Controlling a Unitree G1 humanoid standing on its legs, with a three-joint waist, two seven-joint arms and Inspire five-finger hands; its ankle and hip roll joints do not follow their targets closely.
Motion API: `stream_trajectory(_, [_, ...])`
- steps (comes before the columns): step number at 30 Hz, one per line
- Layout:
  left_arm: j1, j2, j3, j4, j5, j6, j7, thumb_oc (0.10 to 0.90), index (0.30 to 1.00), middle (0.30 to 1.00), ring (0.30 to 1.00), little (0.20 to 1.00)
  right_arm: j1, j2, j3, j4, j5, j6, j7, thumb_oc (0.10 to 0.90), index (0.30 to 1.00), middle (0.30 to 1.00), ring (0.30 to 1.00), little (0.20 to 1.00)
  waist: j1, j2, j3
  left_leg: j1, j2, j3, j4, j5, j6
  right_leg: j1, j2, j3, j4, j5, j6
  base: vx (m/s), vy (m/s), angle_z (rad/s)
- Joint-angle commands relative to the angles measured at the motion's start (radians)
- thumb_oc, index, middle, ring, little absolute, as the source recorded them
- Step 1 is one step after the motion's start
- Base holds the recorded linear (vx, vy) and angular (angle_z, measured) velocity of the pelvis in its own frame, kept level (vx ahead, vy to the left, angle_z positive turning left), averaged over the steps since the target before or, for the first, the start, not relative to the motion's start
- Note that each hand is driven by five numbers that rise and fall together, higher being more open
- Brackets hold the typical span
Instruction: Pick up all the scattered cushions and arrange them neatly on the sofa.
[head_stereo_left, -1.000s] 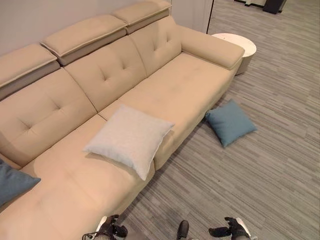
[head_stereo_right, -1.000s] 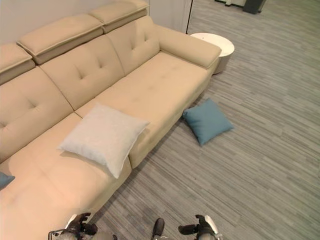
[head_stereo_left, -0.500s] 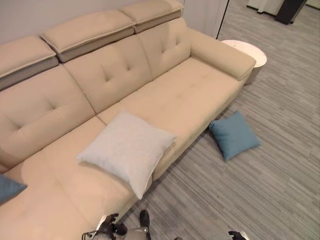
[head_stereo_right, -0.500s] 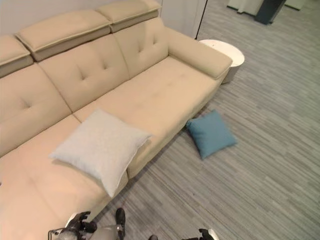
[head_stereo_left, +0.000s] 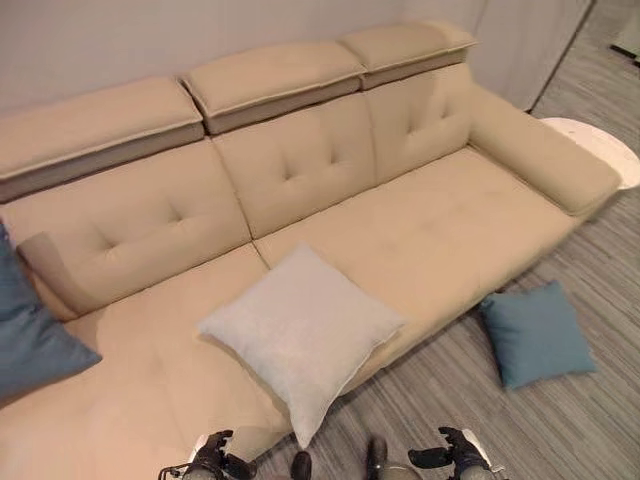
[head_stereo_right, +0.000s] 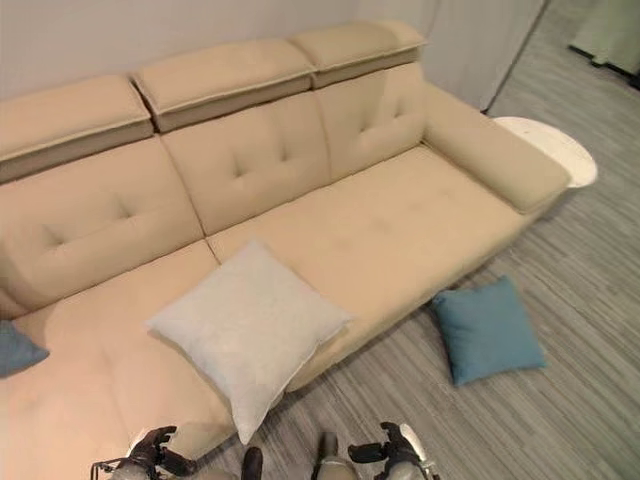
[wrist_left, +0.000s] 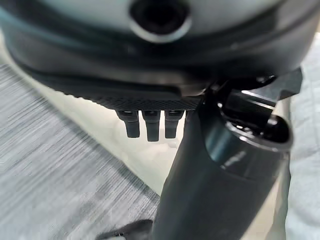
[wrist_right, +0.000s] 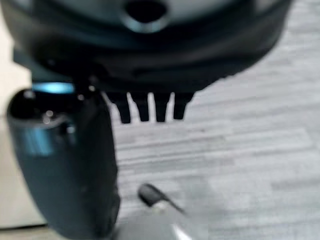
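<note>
A light grey cushion (head_stereo_left: 300, 335) lies on the beige sofa (head_stereo_left: 440, 230), its corner hanging over the seat's front edge. One teal cushion (head_stereo_left: 537, 333) lies flat on the carpet against the sofa's front, to the right. Another teal cushion (head_stereo_left: 25, 335) leans at the sofa's left end. My left hand (head_stereo_left: 215, 460) and right hand (head_stereo_left: 455, 455) hang low at the bottom of the view, in front of the sofa. Both are open and hold nothing. In the wrist views the left hand's fingers (wrist_left: 147, 125) and the right hand's fingers (wrist_right: 150, 107) are straight.
A round white side table (head_stereo_left: 600, 150) stands beyond the sofa's right armrest. Grey striped carpet (head_stereo_right: 560, 420) stretches in front of the sofa and to the right. The sofa's right seat is bare.
The camera has swung left and closer, so the whole scene shifted right and the left teal cushion shows more. The cushions have not moved. Both hands stay low and free.
</note>
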Motion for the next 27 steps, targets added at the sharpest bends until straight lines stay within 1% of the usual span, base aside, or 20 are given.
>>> stream_trajectory(1, [-0.031,0.012,-0.015,-0.013,0.012,-0.025,0.021,0.800,0.900,0.900,0.900,0.900,-0.013,-0.046,-0.019,0.005,0.003,-0.002,-0.013,0.800,0.900,0.900,0.900,0.900,-0.014,-0.021,-0.001,-0.025,-0.029,0.029,0.047,-0.106,-0.057,0.019,-0.006,-0.031,-0.024,0.044,0.027,0.08,-0.113,1.03])
stream_trajectory(3, [-0.026,0.010,-0.010,-0.009,0.012,-0.024,0.021,0.800,0.900,0.900,0.900,0.900,-0.012,-0.043,-0.015,0.007,-0.001,-0.004,-0.010,0.800,0.900,0.900,0.900,0.900,-0.015,-0.024,-0.005,-0.022,-0.026,0.027,0.045,-0.108,-0.061,0.033,-0.010,-0.049,-0.029,0.046,0.025,0.09,-0.168,0.72])
stream_trajectory(5, [-0.024,0.010,-0.010,-0.006,0.009,-0.023,0.019,0.800,0.900,0.900,0.900,0.900,-0.015,-0.041,-0.012,0.010,-0.004,-0.009,-0.010,0.800,0.900,0.900,0.900,0.900,-0.013,-0.024,-0.014,-0.024,-0.002,0.013,0.031,-0.100,-0.082,0.047,0.003,-0.057,-0.021,0.033,0.016,0.11,-0.261,0.47])
stream_trajectory(7, [-0.021,0.008,-0.014,-0.005,0.012,-0.022,0.015,0.800,0.900,0.900,0.900,0.900,-0.011,-0.041,-0.013,0.011,-0.001,-0.015,-0.009,0.800,0.900,0.900,0.900,0.900,-0.011,-0.027,-0.022,-0.032,0.018,0.007,0.030,-0.098,-0.098,0.065,0.002,-0.094,-0.032,0.020,0.007,0.08,-0.251,0.23])
stream_trajectory(8, [-0.021,0.004,-0.017,-0.005,0.010,-0.021,0.014,0.800,0.900,0.900,0.900,0.900,-0.011,-0.042,-0.013,0.010,0.000,-0.019,-0.008,0.800,0.900,0.900,0.900,0.900,-0.017,-0.026,-0.024,-0.038,0.031,0.007,0.031,-0.095,-0.106,0.076,0.003,-0.115,-0.036,0.011,0.001,0.07,-0.315,0.61])
stream_trajectory(9, [-0.022,0.001,-0.020,-0.005,0.006,-0.020,0.011,0.800,0.900,0.900,0.900,0.900,-0.011,-0.044,-0.010,0.008,0.001,-0.022,-0.010,0.800,0.900,0.900,0.900,0.900,-0.019,-0.028,-0.023,-0.062,0.051,0.014,0.053,-0.093,-0.122,0.094,0.007,-0.146,-0.048,-0.003,-0.009,0.04,-0.323,0.82])
stream_trajectory(10, [-0.021,-0.001,-0.020,-0.006,0.003,-0.021,0.010,0.800,0.900,0.900,0.900,0.900,-0.012,-0.048,-0.004,0.008,-0.002,-0.024,-0.010,0.800,0.900,0.900,0.900,0.900,-0.016,-0.030,-0.019,-0.076,0.061,0.023,0.072,-0.092,-0.129,0.103,0.009,-0.160,-0.051,-0.012,-0.018,0.02,-0.247,0.70])
stream_trajectory(11, [-0.021,-0.002,-0.020,-0.007,0.003,-0.021,0.010,0.800,0.900,0.900,0.900,0.900,-0.013,-0.048,-0.003,0.009,-0.002,-0.025,-0.010,0.800,0.900,0.900,0.900,0.900,-0.017,-0.030,-0.019,-0.077,0.061,0.021,0.074,-0.093,-0.130,0.103,0.009,-0.161,-0.051,-0.012,-0.018,0.00,-0.173,0.60])
stream_trajectory(12, [-0.021,-0.006,-0.019,-0.011,-0.008,-0.021,0.009,0.800,0.900,0.900,0.900,0.900,-0.014,-0.056,-0.003,0.010,-0.001,-0.024,-0.012,0.800,0.900,0.900,0.900,0.900,-0.015,-0.031,-0.013,-0.105,0.070,0.052,0.111,-0.093,-0.138,0.119,0.010,-0.188,-0.059,-0.024,-0.027,0.00,-0.090,0.49])
stream_trajectory(13, [-0.021,-0.006,-0.018,-0.011,-0.008,-0.021,0.009,0.800,0.900,0.900,0.900,0.900,-0.014,-0.056,-0.003,0.010,-0.001,-0.024,-0.012,0.800,0.900,0.900,0.900,0.900,-0.016,-0.031,-0.013,-0.106,0.069,0.051,0.114,-0.094,-0.138,0.119,0.010,-0.188,-0.059,-0.024,-0.027,-0.02,-0.127,0.55])
stream_trajectory(14, [-0.020,-0.007,-0.019,-0.012,-0.010,-0.020,0.010,0.800,0.900,0.900,0.900,0.900,-0.015,-0.060,-0.004,0.010,0.001,-0.024,-0.014,0.800,0.900,0.900,0.900,0.900,-0.019,-0.033,-0.008,-0.124,0.075,0.087,0.138,-0.091,-0.139,0.127,0.006,-0.202,-0.061,-0.029,-0.031,-0.03,-0.087,0.61])
stream_trajectory(15, [-0.019,-0.009,-0.023,-0.016,-0.007,-0.017,0.010,0.800,0.900,0.900,0.900,0.900,-0.011,-0.066,-0.007,0.009,0.006,-0.020,-0.015,0.800,0.900,0.900,0.900,0.900,-0.027,-0.035,-0.004,-0.142,0.095,0.189,0.162,-0.089,-0.128,0.139,0.001,-0.227,-0.062,-0.037,-0.038,-0.03,-0.108,0.92])
stream_trajectory(16, [-0.020,-0.009,-0.027,-0.019,-0.004,-0.015,0.012,0.800,0.900,0.900,0.900,0.900,-0.009,-0.067,-0.011,0.009,0.013,-0.019,-0.017,0.800,0.900,0.900,0.900,0.900,-0.032,-0.034,-0.001,-0.144,0.114,0.250,0.171,-0.092,-0.120,0.145,0.002,-0.238,-0.060,-0.042,-0.042,-0.02,-0.070,1.04])
stream_trajectory(17, [-0.020,-0.009,-0.027,-0.019,-0.004,-0.015,0.012,0.800,0.900,0.900,0.900,0.900,-0.009,-0.067,-0.011,0.009,0.013,-0.019,-0.017,0.800,0.900,0.900,0.900,0.900,-0.034,-0.035,-0.004,-0.147,0.113,0.249,0.169,-0.089,-0.119,0.142,0.001,-0.239,-0.060,-0.040,-0.042,-0.01,-0.028,0.88])
stream_trajectory(18, [-0.021,-0.008,-0.030,-0.022,-0.001,-0.014,0.012,0.800,0.900,0.900,0.900,0.900,-0.004,-0.068,-0.015,0.010,0.017,-0.017,-0.017,0.800,0.900,0.900,0.900,0.900,-0.039,-0.032,-0.004,-0.142,0.127,0.294,0.167,-0.090,-0.114,0.147,0.002,-0.249,-0.059,-0.045,-0.044,0.01,-0.002,0.53])
stream_trajectory(19, [-0.022,-0.007,-0.036,-0.027,0.009,-0.011,0.008,0.800,0.900,0.900,0.900,0.900,0.004,-0.069,-0.023,0.019,0.023,-0.013,-0.017,0.800,0.900,0.900,0.900,0.900,-0.052,-0.026,-0.014,-0.129,0.141,0.353,0.144,-0.085,-0.106,0.156,0.007,-0.268,-0.062,-0.052,-0.046,0.02,-0.003,0.42])
stream_trajectory(20, [-0.022,-0.007,-0.036,-0.027,0.009,-0.011,0.008,0.800,0.900,0.900,0.900,0.900,0.004,-0.069,-0.023,0.019,0.023,-0.013,-0.017,0.800,0.900,0.900,0.900,0.900,-0.052,-0.026,-0.014,-0.129,0.141,0.353,0.144,-0.085,-0.106,0.156,0.007,-0.268,-0.062,-0.052,-0.046,0.07,0.036,0.64])
stream_trajectory(21, [-0.017,-0.005,-0.035,-0.028,0.011,-0.010,0.008,0.800,0.900,0.900,0.900,0.900,0.005,-0.065,-0.024,0.026,0.023,-0.011,-0.021,0.800,0.900,0.900,0.900,0.900,-0.051,-0.024,-0.025,-0.113,0.127,0.341,0.115,-0.086,-0.104,0.164,0.012,-0.268,-0.069,-0.049,-0.044,0.05,0.032,0.63])
stream_trajectory(23, [-0.014,-0.006,-0.032,-0.025,0.012,-0.009,0.007,0.800,0.900,0.900,0.900,0.900,0.008,-0.064,-0.027,0.031,0.024,-0.011,-0.024,0.800,0.900,0.900,0.900,0.900,-0.051,-0.024,-0.033,-0.101,0.120,0.333,0.097,-0.084,-0.102,0.172,0.013,-0.271,-0.075,-0.048,-0.040,0.07,0.047,0.23])
stream_trajectory(27, [0.003,0.003,-0.009,-0.024,-0.003,-0.011,0.019,0.800,0.900,0.900,0.900,0.900,0.014,-0.062,-0.042,0.026,0.028,-0.015,-0.044,0.800,0.900,0.900,0.900,0.900,-0.046,-0.031,-0.062,-0.055,0.107,0.336,0.020,-0.066,-0.100,0.192,0.017,-0.269,-0.101,-0.037,-0.028,0.08,0.064,0.22])
